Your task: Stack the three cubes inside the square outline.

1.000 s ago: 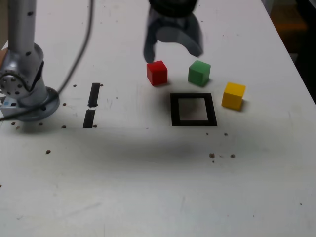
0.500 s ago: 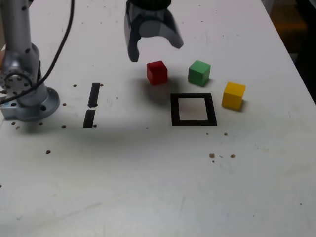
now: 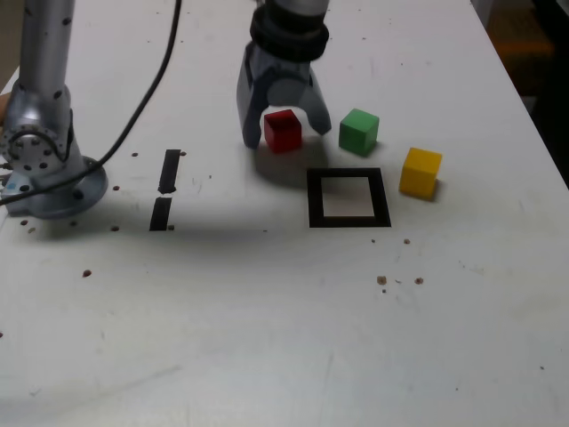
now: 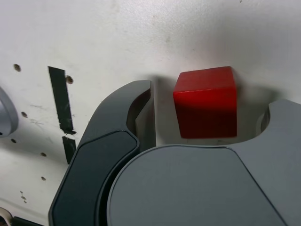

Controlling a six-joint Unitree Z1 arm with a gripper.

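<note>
The red cube (image 3: 283, 130) (image 4: 206, 101) rests on the white table, between the two spread fingers of my gripper (image 3: 284, 133) (image 4: 207, 106), which is open and low around it. A gap shows on each side of the cube. The green cube (image 3: 359, 131) sits to the exterior view's right of the red one, and the yellow cube (image 3: 420, 172) lies further right. The square outline (image 3: 348, 197), black with a white inside, lies in front of the red and green cubes with nothing in it.
Two short black strips (image 3: 165, 189) (image 4: 61, 106) lie on the table towards the exterior view's left. The arm's base (image 3: 44, 169) stands at the far left with a cable running up from it. Small dark specks dot the table (image 3: 267, 311).
My gripper has swung from above and between the cubes, out to the left, then come down around the red cube. The cubes have not moved.
</note>
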